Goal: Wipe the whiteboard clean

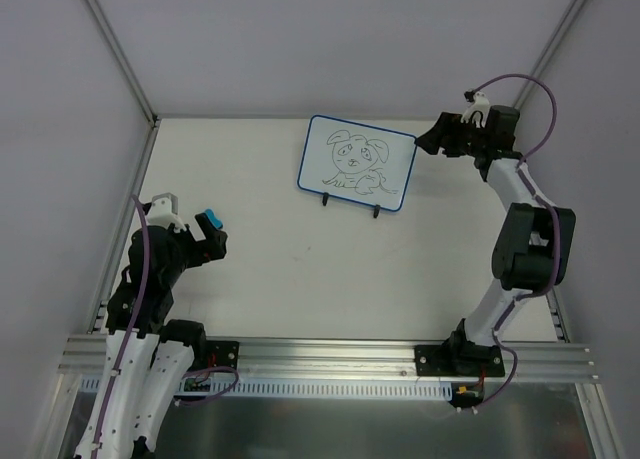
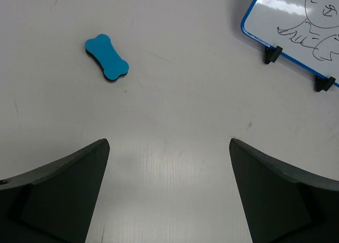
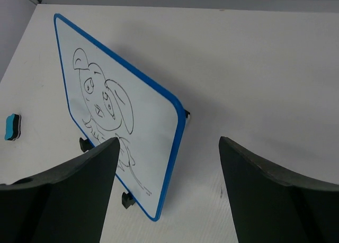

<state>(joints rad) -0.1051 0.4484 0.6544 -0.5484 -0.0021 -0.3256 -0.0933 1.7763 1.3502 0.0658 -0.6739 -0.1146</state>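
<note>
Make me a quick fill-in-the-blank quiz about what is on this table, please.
The whiteboard has a ____ frame. It stands propped on ____ black feet. The eraser lies on the table, on the robot's ____ side. The left gripper and the right gripper are both ____.
Missing words: blue; two; left; open.
</note>
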